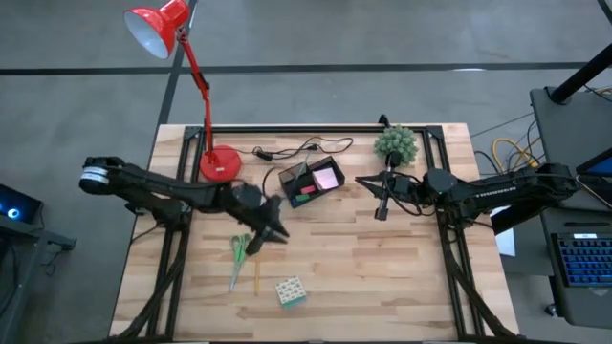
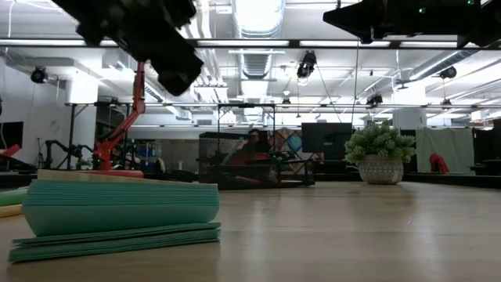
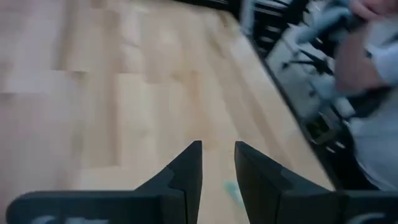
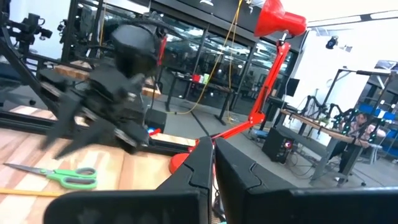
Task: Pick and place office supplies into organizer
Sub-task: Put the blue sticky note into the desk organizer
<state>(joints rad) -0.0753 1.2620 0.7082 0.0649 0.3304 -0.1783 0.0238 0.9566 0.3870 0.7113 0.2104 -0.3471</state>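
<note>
A two-armed robot sorts office supplies at a wooden desk (image 1: 382, 277), the job partly done. The black organizer (image 1: 311, 181) sits at the far middle of the desk, beside the red lamp's base (image 1: 219, 163) and its cable. A pink pad (image 1: 326, 178) already lies in its right compartment, with small green and red pieces (image 1: 304, 192) in the left one.

Still out on the desk: green-handled scissors (image 1: 236, 256) and a yellow pencil (image 1: 256, 276) lying side by side at the near left, and a teal paper pad with a patterned top nearer the front edge. No pen can be made out.

The left tool (image 1: 269, 232) hangs above the desk just right of the scissors' handles, between them and the organizer. Its wrist view shows the fingers (image 3: 186, 174) a little apart with nothing clearly between them; whether it carries anything cannot be told.

The right tool (image 1: 382, 204) waits at the far right, near the small potted plant (image 1: 396, 144), its fingers (image 4: 199, 163) pressed together and empty.

A person sits in the room beyond the desk, clear of the arms.

By the look of it, at least three items remain to be moved, and the scissors appear the closest candidate for the left arm.
</note>
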